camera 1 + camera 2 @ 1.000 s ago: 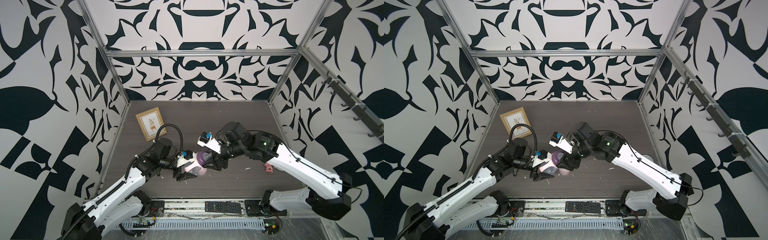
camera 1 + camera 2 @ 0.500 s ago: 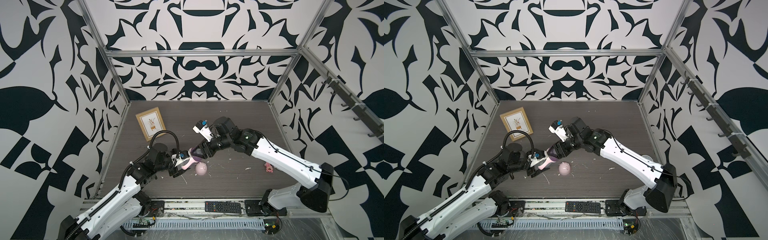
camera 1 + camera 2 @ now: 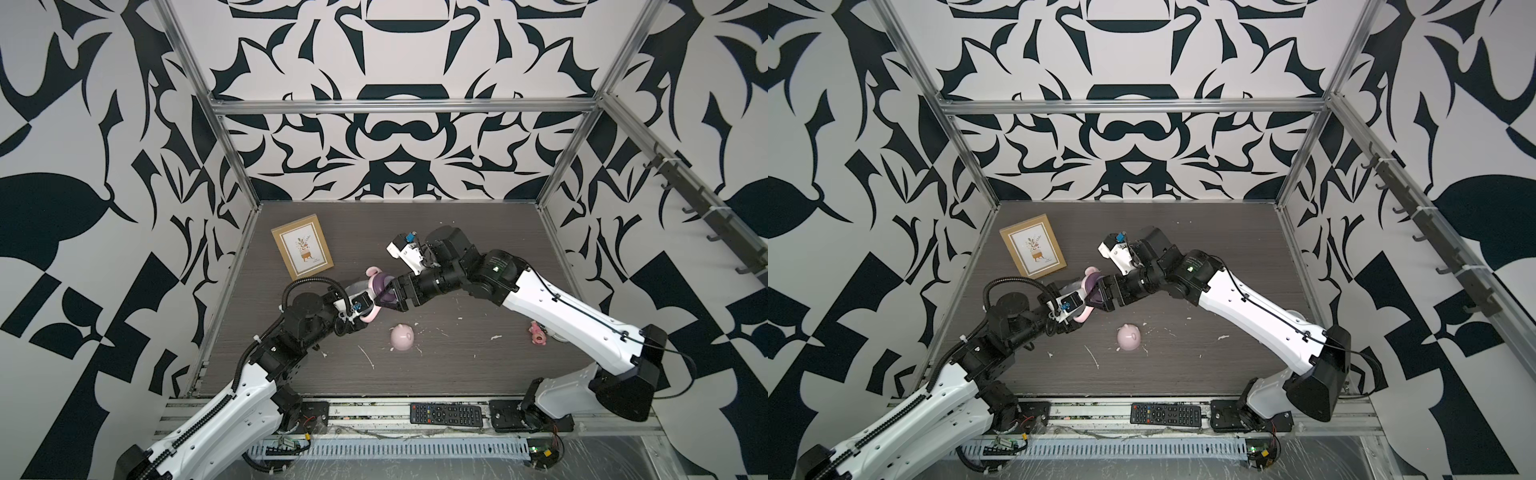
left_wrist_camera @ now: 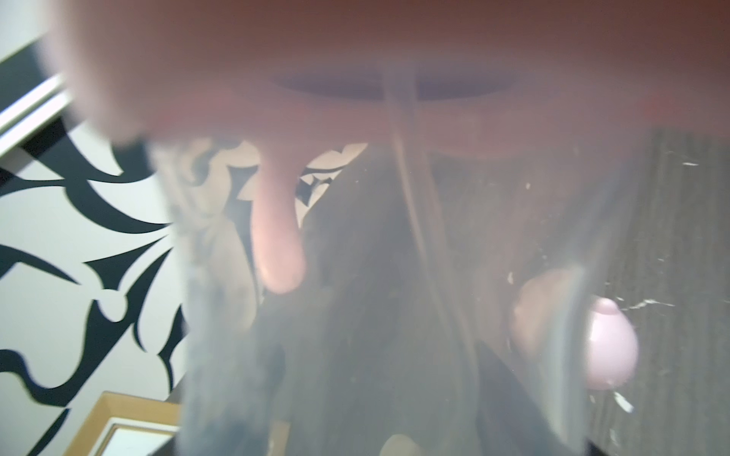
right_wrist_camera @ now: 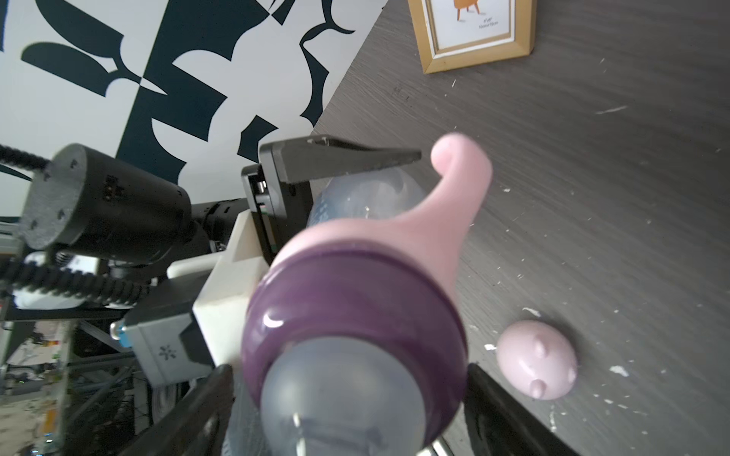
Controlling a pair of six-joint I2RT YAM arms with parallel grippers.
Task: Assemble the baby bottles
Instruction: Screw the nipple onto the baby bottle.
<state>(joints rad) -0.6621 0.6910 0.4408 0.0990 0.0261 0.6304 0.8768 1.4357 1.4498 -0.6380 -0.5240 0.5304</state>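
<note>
Right gripper (image 5: pixel 347 371) stands wider than half a second ago, jaws spread either side of the purple collar (image 5: pixel 355 296), holding nothing. Left gripper (image 3: pixel 1074 293) clamps the translucent bottle body (image 5: pixel 367 197), the pink handled ring (image 5: pixel 434 221) under the collar. Dome cap (image 3: pixel 402 337) lies unmoved on the table (image 3: pixel 457 249), nearby. One left finger is hidden behind the bottle

I count one clear bottle (image 5: pixel 363 197), one pink handle ring (image 5: pixel 434 221), one purple collar (image 5: pixel 347 300), one see-through nipple (image 5: pixel 339 398), one pink cap (image 3: pixel 402 337) with ears, one picture frame (image 3: pixel 302 246), one small pink toy (image 3: pixel 538 333) and one remote (image 3: pixel 446 414).
</note>
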